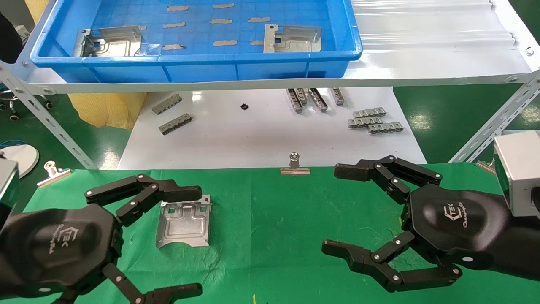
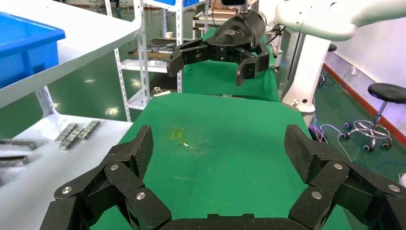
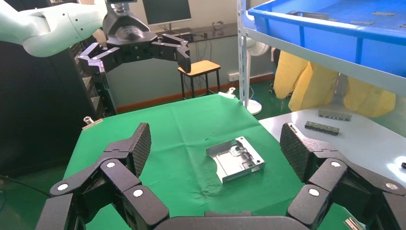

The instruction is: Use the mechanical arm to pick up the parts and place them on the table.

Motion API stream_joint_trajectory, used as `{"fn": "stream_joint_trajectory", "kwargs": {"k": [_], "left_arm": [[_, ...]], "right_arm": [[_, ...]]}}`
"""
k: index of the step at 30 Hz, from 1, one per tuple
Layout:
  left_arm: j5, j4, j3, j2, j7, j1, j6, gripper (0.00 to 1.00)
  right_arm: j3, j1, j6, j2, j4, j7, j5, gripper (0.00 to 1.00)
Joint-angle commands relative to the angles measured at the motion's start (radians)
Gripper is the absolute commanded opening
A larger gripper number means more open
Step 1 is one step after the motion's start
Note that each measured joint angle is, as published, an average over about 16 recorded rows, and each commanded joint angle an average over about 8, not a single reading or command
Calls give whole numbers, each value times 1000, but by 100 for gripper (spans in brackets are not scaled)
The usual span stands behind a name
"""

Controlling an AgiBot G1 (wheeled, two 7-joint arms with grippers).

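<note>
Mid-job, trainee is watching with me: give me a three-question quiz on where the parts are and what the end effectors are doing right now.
1. True or false: one part already lies on the green table.
2. How many parts are left in the blue tray?
A. none
B. two
C. four
3. Fill in: both the left end effector and the right end effector are ____ and hold nothing.

Key
1. True. It lies flat on the cloth beside the left end effector's upper finger.
2. B. One part is at the tray's left end, the other toward its right.
3. Open.
</note>
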Motion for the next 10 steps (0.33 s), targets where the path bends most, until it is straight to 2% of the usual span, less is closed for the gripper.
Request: {"fn": "stream_joint_trajectory", "kwargs": {"k": [1,10], "left_arm": [[1,6,2,1,3,-2,0,100],[6,20,7,5,8,-9,0,100]], "right_arm": [[0,0,0,0,0,0,0,100],[0,0,0,0,0,0,0,100]]}}
